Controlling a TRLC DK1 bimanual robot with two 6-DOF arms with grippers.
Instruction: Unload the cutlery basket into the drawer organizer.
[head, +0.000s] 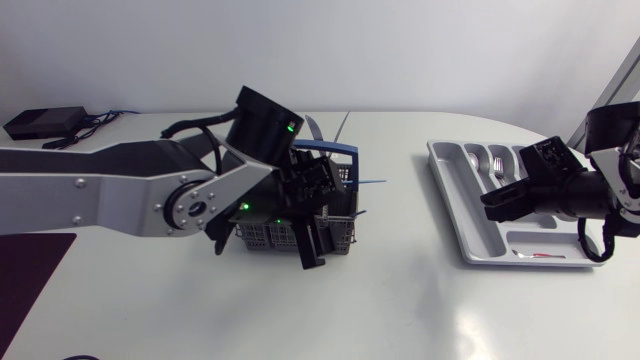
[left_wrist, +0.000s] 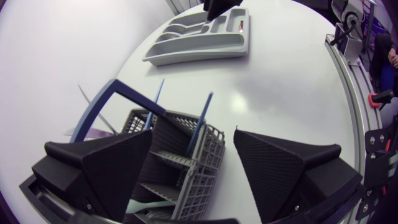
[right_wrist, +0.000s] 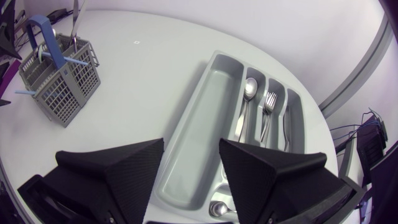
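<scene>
The grey cutlery basket with its blue handle stands mid-table. My left gripper hangs open right over it, and the basket lies below and between the fingers. A blue-handled utensil sticks up in the gap, touched by neither finger. The grey drawer organizer lies at the right. My right gripper is open above the organizer's long compartment, holding nothing. A spoon and a fork lie in the narrow compartments.
Silver blades poke out of the basket's far side. A small red-tipped item lies in the organizer's front compartment. A black box with cables sits at the back left, and a purple mat at the left edge.
</scene>
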